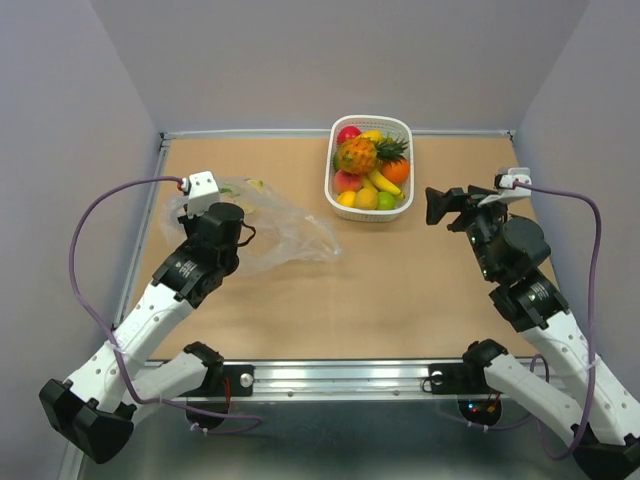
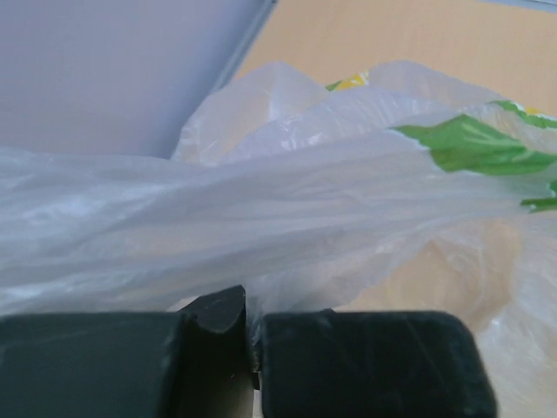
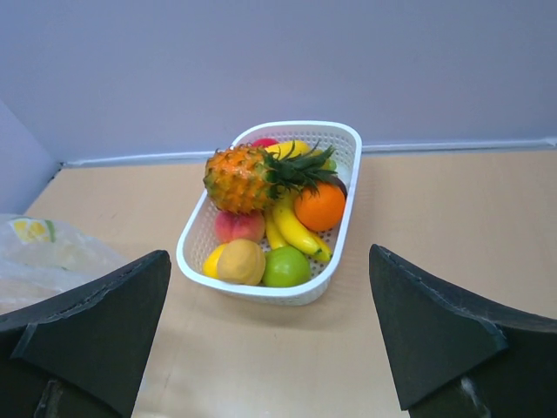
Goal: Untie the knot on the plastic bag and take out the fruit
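Note:
The plastic bag (image 1: 285,232) hangs from my left gripper over the table's left side, clear with green-and-yellow prints. My left gripper (image 2: 252,318) is shut on a stretched fold of the bag (image 2: 287,200). In the top view its fingers are hidden under the wrist (image 1: 222,225). I cannot make out the knot. The fruit sits in the white basket (image 1: 405,128): a pineapple (image 3: 239,178), an orange (image 3: 319,207), a peach (image 3: 238,226), a yellow oval fruit (image 3: 240,261) and a green fruit (image 3: 286,266). My right gripper (image 1: 440,205) is wide open and empty, right of the basket and facing it.
Bananas (image 3: 294,231) and a red apple (image 1: 348,133) also lie in the basket (image 3: 261,292). Grey walls close the table at the back and both sides. A corner of the bag (image 3: 43,252) shows at the left of the right wrist view.

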Robot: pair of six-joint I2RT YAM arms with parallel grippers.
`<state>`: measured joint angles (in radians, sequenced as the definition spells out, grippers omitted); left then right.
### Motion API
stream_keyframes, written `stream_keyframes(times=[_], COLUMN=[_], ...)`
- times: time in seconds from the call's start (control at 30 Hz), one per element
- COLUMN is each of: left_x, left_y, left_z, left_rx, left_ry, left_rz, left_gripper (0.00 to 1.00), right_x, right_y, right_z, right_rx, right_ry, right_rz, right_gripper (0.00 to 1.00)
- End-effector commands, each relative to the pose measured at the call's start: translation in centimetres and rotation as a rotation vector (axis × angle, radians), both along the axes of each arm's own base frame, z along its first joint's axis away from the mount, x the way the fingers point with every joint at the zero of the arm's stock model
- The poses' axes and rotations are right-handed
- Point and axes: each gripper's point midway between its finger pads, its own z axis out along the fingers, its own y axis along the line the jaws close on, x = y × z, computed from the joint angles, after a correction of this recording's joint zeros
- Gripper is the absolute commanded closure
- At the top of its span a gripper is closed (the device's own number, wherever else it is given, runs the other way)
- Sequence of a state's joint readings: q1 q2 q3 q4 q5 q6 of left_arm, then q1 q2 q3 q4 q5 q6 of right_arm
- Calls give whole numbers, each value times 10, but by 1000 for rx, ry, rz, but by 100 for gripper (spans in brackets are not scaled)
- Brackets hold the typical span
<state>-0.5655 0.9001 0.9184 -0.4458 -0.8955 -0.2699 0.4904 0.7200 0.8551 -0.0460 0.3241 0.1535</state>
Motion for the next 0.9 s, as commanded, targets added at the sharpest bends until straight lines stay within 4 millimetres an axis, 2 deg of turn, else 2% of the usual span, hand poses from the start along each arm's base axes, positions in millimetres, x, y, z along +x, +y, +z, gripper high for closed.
stream_keyframes(times=[0.0, 0.1, 0.27, 0.33, 0.43, 0.53, 0.57, 0.67, 0.7, 0.77, 0.8, 0.83, 0.87], left_x=[-2, 2, -3, -6, -18, -30, -38, -53, -64, -75, -86, -89, -98], left_y=[32, 28, 16, 11, 7, 3, 5, 5, 8, 6, 10, 11, 16], left_z=[27, 20, 2, 0, 4, 20, 34, 57, 75, 86, 99, 99, 107], left_rx=[51, 26, -51, -101, -167, -247, -282, -344, -391, -442, -476, -479, -500], left_ry=[-99, -86, -55, -58, -65, -128, -190, -296, -384, -452, -528, -548, -609], left_rz=[173, 147, 76, 45, -1, -66, -86, -157, -183, -236, -254, -266, -273], left_gripper=[88, 75, 30, 19, 13, 9, 9, 7, 7, 6, 6, 6, 6], right_x=[-10, -15, -25, -31, -39, -48, -51, -63, -70, -77, -80, -88, -90], right_y=[-17, -23, -34, -40, -49, -57, -60, -71, -76, -83, -85, -93, -96], right_z=[-16, -20, -17, -11, -4, 3, 5, 12, 16, 19, 19, 22, 20], right_rx=[-25, -30, -27, -18, -1, 4, 5, 10, 19, 18, 19, 30, 32], right_ry=[36, 50, 38, 19, -11, -42, -52, -97, -118, -138, -143, -166, -169], right_rz=[-56, -72, -102, -118, -146, -162, -167, -189, -198, -215, -222, -243, -251], right_gripper=[0, 0, 0, 0, 0, 0, 0, 0, 0, 0, 0, 0, 0])
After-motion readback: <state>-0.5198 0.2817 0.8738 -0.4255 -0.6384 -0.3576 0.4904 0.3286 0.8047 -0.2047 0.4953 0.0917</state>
